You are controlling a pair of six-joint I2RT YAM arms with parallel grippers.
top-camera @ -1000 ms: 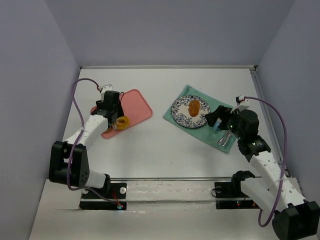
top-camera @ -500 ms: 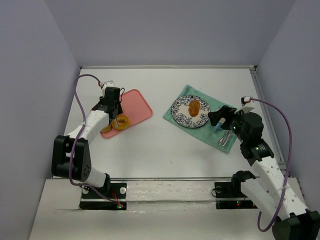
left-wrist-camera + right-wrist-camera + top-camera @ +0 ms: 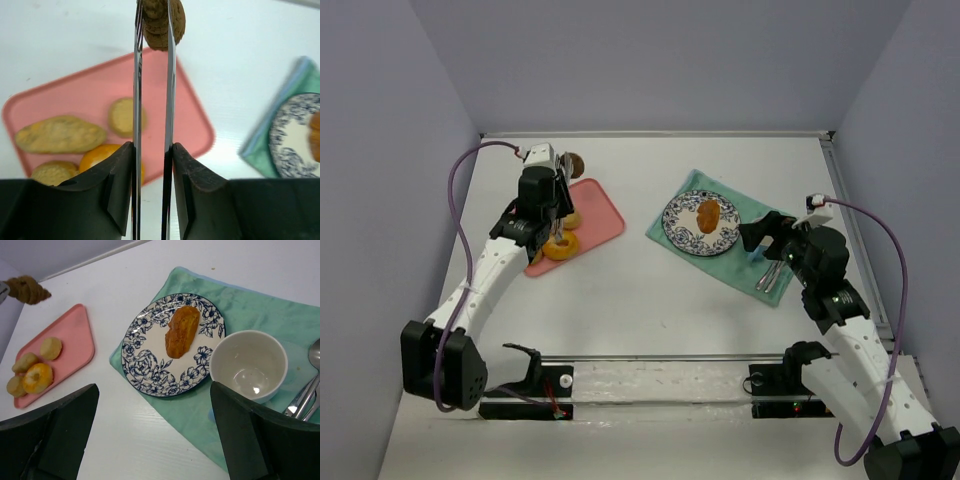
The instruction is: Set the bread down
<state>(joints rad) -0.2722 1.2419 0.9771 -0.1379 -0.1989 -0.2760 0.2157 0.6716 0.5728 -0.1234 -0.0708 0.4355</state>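
one dark brown piece of bread (image 3: 176,22) now hangs pinched in the left gripper (image 3: 154,20), whose jaws are drawn narrow around it, high over the far edge of the pink tray (image 3: 60,95). a second ago that gripper sat low on the tray with its jaws wider, beside the orange ring-shaped roll (image 3: 563,246); since then it has closed and risen, and the arm has stretched out. i judge the pick done and the carry about to start. the other rolls (image 3: 60,134) lie on the tray as before. the patterned plate (image 3: 150,365) on the green cloth (image 3: 260,305), well apart to the right, seems the likely place for it, though the task does not name one, and a golden pastry (image 3: 181,330) already lies across its middle. the right gripper (image 3: 155,410) has barely shifted and hovers wide and empty near the white bowl (image 3: 248,365). the top of the bread runs out of the left wrist view, so how deep the grip sits cannot be told. in the top view the bread is small and half masked by the gripper. there the right arm covers the bowl and most of the cutlery (image 3: 305,390), and the left wrist view cuts the plate off at its edge.
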